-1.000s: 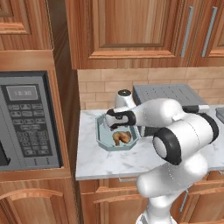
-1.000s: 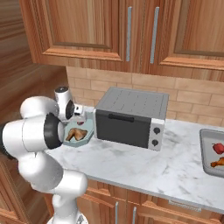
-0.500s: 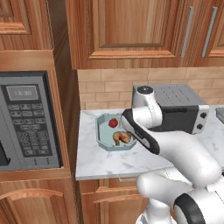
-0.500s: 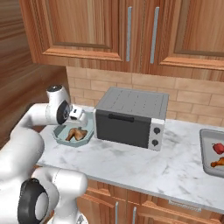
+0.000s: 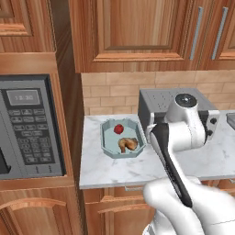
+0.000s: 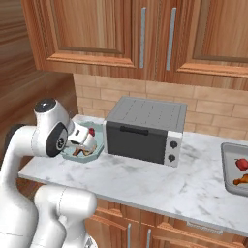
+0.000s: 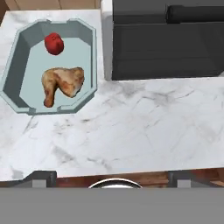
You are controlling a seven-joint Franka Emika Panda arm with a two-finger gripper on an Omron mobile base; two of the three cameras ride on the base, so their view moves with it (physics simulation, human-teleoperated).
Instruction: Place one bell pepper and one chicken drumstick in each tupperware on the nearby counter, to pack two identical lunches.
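Your gripper (image 7: 112,175) is hanging wide open over the counter (image 7: 144,127), and it is holding nothing. You are looking down at the teal tupperware (image 7: 17,70) near the toaster oven (image 7: 166,39). A red bell pepper (image 7: 54,44) and a chicken drumstick (image 7: 63,83) are lying inside it, a little apart. In the right base view, the grey tupperware (image 6: 227,169) is sitting far off at the other end of the counter. Another bell pepper (image 6: 240,163) and another drumstick (image 6: 240,180) are lying in it too.
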